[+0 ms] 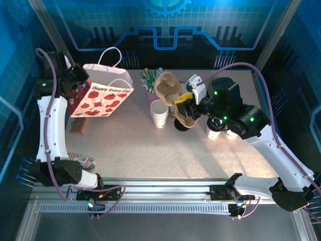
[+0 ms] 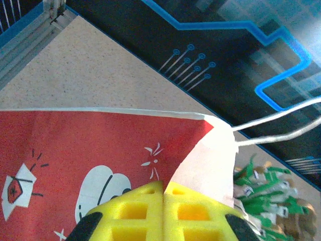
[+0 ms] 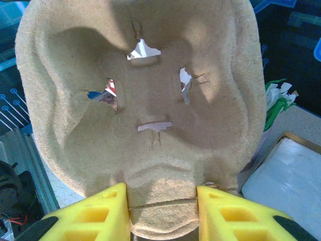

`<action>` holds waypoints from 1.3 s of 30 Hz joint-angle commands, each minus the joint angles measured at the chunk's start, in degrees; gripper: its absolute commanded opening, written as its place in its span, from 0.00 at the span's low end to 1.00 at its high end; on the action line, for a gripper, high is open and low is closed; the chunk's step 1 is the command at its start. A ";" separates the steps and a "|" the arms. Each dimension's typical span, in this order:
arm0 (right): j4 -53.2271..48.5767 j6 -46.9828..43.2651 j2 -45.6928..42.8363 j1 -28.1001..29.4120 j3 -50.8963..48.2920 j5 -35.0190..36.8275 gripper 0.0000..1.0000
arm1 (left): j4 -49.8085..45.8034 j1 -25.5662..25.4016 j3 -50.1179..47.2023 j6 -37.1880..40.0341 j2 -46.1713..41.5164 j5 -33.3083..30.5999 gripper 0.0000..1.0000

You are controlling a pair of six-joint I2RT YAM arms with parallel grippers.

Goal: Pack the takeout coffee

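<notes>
- Right gripper (image 3: 163, 213): the yellow fingers stand apart and pinch the near lip of a moulded pulp cup carrier (image 3: 150, 100). The carrier is held up off the table (image 1: 150, 155) and tilted, with its wells facing the wrist camera.
- Left gripper (image 2: 163, 206): the fingers are pressed together. We read the top edge of the red gift bag (image 2: 75, 150) as caught between them. The bag hangs tilted at the far left of the table.
- Takeout coffee (image 1: 215, 131): we take it to be one of the white cups standing on the table under the right arm. It is well apart from the bag, with the stack of nested cups (image 1: 159, 113) between them. The arm hides most of it, so we cannot tell whether a lid is on.
- Handling (our judgement): it is a thin paper cup, light when empty and top-heavy and easy to spill when filled. The wall dents under a hard squeeze, and the smooth taper lets it slip through a loose grip.
- Where to hold (our judgement): we would grip across the upper wall just under the rolled rim, where the paper is stiffest. We would squeeze moderately, keep it upright, and never lift it by the lid.
</notes>
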 commanded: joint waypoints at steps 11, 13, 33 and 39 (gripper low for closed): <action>0.43 -1.67 -2.18 1.32 3.43 -1.50 0.35 | -5.89 -4.24 -1.08 -2.26 -11.04 8.98 0.00; -0.17 -1.96 -2.58 1.39 4.27 -1.60 0.35 | -7.95 -4.95 -0.72 -1.26 -12.25 9.04 0.00; -3.23 -9.77 -2.43 12.38 7.75 -2.86 0.35 | -15.81 -17.99 -6.12 -0.06 -18.00 18.16 0.00; -4.84 -10.73 -0.63 18.88 8.38 4.28 0.35 | -13.05 -21.99 -12.68 -1.70 -18.75 18.91 0.00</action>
